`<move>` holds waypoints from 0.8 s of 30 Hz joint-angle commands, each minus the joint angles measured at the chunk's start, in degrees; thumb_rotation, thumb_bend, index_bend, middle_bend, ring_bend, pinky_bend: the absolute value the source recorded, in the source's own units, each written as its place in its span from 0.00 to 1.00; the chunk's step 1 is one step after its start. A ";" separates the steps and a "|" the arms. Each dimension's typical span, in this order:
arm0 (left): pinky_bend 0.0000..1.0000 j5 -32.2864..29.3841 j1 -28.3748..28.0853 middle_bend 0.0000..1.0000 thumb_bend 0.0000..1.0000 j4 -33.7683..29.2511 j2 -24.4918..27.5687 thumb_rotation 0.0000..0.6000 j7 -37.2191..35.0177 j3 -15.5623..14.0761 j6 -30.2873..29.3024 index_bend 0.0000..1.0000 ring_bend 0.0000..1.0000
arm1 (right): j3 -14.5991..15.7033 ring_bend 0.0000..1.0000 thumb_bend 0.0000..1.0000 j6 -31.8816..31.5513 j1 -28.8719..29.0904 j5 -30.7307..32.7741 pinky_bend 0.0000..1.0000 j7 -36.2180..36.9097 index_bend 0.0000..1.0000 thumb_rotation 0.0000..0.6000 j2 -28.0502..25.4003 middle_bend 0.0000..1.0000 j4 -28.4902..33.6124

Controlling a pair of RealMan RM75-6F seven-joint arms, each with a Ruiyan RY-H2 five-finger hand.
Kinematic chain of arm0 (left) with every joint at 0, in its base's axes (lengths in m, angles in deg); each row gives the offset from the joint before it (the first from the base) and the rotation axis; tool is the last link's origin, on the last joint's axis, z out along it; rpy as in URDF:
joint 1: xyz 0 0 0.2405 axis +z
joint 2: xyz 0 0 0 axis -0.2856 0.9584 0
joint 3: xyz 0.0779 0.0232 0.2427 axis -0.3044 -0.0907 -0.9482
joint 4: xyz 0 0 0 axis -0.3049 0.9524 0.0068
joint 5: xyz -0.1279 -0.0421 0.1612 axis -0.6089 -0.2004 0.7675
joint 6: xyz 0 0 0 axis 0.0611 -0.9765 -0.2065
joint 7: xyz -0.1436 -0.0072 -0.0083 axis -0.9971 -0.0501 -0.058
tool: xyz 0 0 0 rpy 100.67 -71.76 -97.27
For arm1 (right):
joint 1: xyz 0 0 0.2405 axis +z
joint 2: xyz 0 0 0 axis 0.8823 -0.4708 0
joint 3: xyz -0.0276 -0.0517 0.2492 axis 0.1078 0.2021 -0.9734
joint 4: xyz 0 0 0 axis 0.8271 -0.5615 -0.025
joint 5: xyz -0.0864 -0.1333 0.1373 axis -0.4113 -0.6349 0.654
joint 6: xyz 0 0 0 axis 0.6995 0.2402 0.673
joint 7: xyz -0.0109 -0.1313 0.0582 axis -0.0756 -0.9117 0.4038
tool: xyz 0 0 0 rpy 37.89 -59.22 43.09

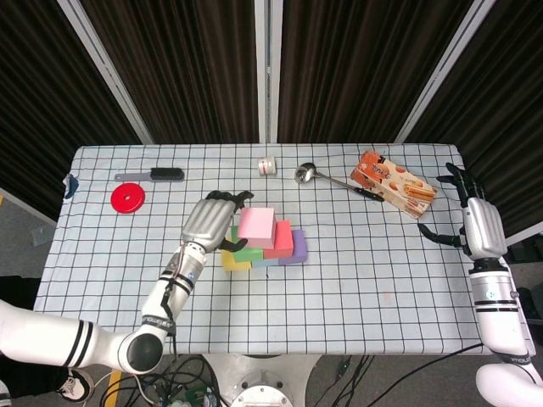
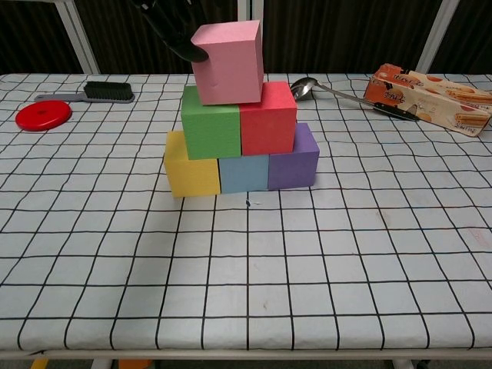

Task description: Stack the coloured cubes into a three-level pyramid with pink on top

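The pink cube [image 2: 227,63] rests, slightly tilted, on top of the green cube [image 2: 211,121] and the red cube [image 2: 267,117]. Under those stand the yellow cube [image 2: 191,167], the blue cube [image 2: 243,173] and the purple cube [image 2: 296,160] in a row. My left hand [image 1: 208,222] holds the pink cube [image 1: 256,227] from its left side, with dark fingertips [image 2: 175,31] against the cube's upper left edge. My right hand [image 1: 473,222] hangs off the table's right edge, fingers apart and holding nothing.
A red disc [image 1: 127,197] and a brush [image 1: 157,175] lie at the back left. A small white roll [image 1: 268,166], a spoon [image 1: 322,176] and a cracker box [image 1: 394,183] lie along the back right.
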 commanded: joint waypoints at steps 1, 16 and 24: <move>0.14 0.32 0.18 0.42 0.26 -0.18 0.19 1.00 -0.09 -0.16 0.59 0.16 0.20 | -0.01 0.00 0.10 0.05 -0.05 0.11 0.00 -0.03 0.00 1.00 0.08 0.20 -0.06; 0.13 1.03 0.87 0.31 0.22 -0.37 1.71 1.00 -0.95 -0.46 2.94 0.12 0.17 | -0.04 0.00 0.10 0.38 -0.43 0.25 0.00 -0.11 0.00 1.00 0.15 0.20 -0.26; 0.12 2.54 1.10 0.27 0.21 -0.81 1.98 1.00 -1.74 -0.48 3.33 0.11 0.16 | 0.01 0.00 0.10 0.62 -0.55 0.51 0.00 -0.38 0.00 1.00 0.23 0.20 -0.32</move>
